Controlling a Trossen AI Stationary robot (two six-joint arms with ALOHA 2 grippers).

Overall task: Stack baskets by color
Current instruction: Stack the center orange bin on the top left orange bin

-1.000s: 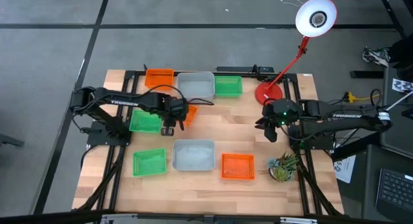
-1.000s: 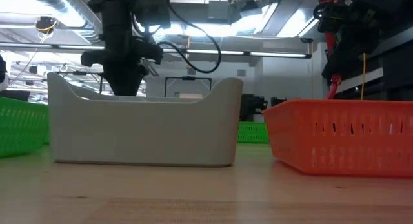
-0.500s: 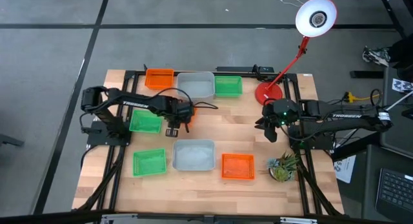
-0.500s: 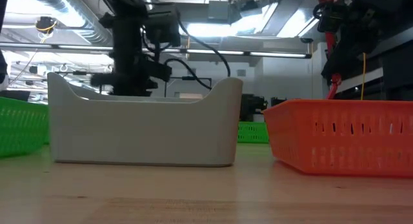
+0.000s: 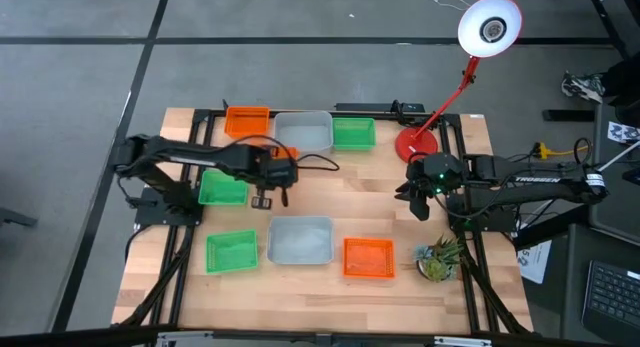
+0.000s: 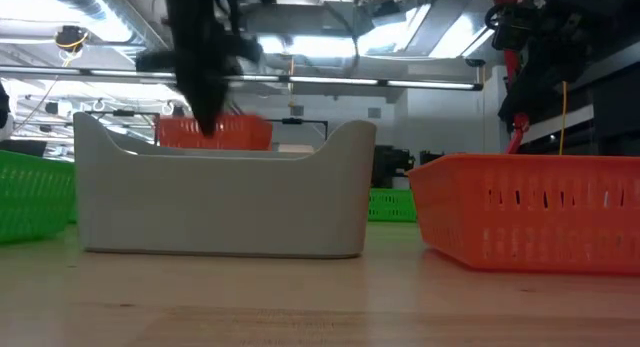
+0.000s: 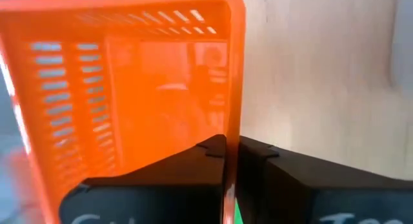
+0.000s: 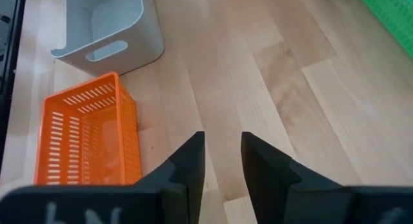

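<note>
Pale wooden boards of the bench (image 5: pixel 330 202) carried the baskets, and the left arm's fingers (image 7: pixel 213 161) were pinched tight on the side wall of an orange basket (image 7: pixel 129 95), held at the rim probably so it could be carried to the orange basket at the back (image 5: pixel 247 119), upper left of centre in the high view. At centre right of that view the right gripper (image 8: pixel 222 161) waited with fingers narrowly parted and empty, white "TROSSEN" lettering readable on its arm (image 5: pixel 535 179).
</note>
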